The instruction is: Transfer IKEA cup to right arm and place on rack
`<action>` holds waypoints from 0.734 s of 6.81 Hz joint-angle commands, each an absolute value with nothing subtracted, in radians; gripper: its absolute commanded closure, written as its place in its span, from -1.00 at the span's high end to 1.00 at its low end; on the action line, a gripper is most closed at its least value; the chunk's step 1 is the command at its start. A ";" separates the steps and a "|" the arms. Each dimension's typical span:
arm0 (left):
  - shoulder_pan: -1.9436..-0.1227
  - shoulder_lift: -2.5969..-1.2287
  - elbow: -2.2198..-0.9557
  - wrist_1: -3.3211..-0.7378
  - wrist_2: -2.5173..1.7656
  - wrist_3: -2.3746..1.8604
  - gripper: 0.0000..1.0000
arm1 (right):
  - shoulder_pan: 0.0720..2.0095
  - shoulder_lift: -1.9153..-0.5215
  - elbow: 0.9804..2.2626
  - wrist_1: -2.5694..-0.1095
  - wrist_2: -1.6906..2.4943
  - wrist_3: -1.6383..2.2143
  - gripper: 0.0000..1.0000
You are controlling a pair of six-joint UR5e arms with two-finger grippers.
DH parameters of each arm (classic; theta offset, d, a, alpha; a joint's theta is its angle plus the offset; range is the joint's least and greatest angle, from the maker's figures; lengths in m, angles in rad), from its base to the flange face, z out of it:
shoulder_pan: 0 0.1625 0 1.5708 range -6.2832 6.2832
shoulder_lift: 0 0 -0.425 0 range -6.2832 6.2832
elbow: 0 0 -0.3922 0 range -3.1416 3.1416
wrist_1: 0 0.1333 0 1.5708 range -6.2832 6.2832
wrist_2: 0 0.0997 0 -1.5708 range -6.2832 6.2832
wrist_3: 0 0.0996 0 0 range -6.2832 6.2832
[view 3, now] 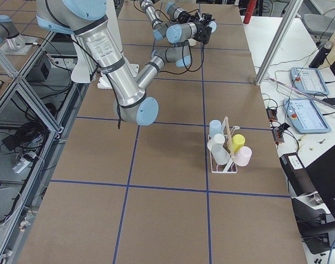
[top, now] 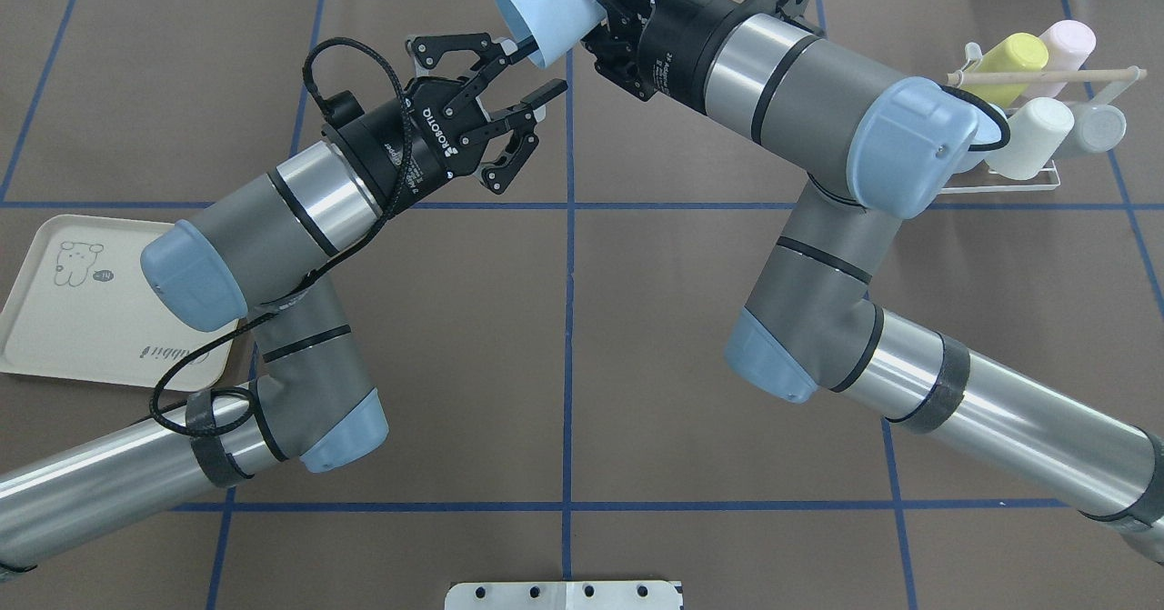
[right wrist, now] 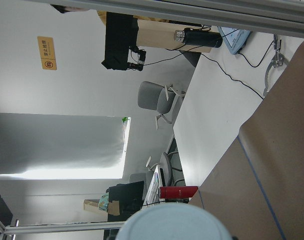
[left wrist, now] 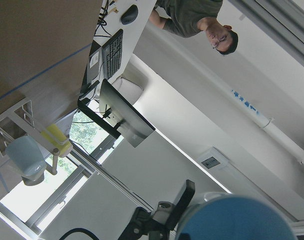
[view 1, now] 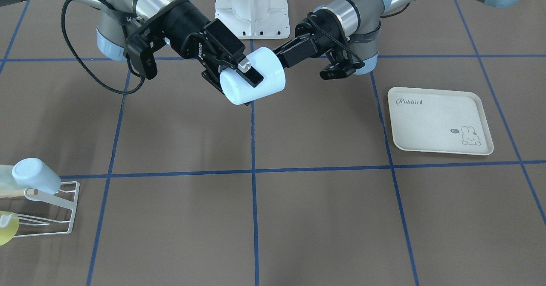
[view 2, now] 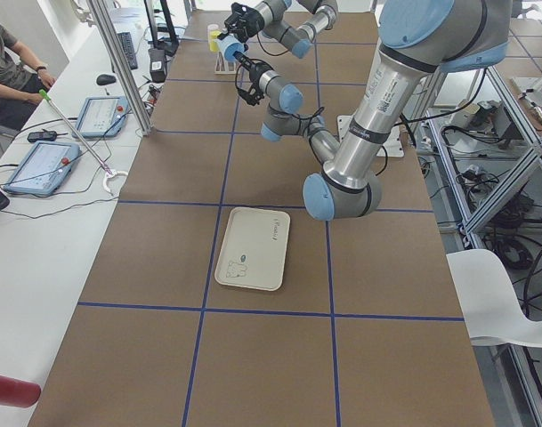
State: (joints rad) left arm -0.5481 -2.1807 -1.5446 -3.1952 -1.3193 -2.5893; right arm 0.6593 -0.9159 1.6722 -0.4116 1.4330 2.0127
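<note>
The pale blue IKEA cup (view 1: 260,83) hangs on its side above the table's far middle, between both arms. My right gripper (view 1: 239,81) is shut on it, with one black finger (view 1: 251,72) lying across the cup's wall. My left gripper (top: 536,69) is open, fingers spread at the cup's wide end, with one fingertip close to the rim. The white wire rack (view 1: 76,207) stands at the table's end on my right. It has a wooden dowel (top: 1046,75) and holds several cups.
A cream rabbit-print tray (view 1: 439,119) lies flat on my left side of the table. The white robot base (view 1: 251,9) sits behind the cup. A person sits at the side desk (view 2: 8,62), which holds tablets and cables.
</note>
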 commanded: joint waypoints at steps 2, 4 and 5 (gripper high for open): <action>-0.555 -2.169 -1.552 -3.206 -1.321 -2.550 1.00 | 0.675 -0.916 1.672 -0.405 1.433 2.010 -1.00; -0.557 -2.078 -1.621 -3.221 -1.330 -2.490 1.00 | 0.728 -0.934 1.666 -0.405 1.433 2.008 -1.00; -0.560 -2.033 -1.664 -3.221 -1.335 -2.449 1.00 | 0.762 -0.960 1.663 -0.405 1.434 2.003 -1.00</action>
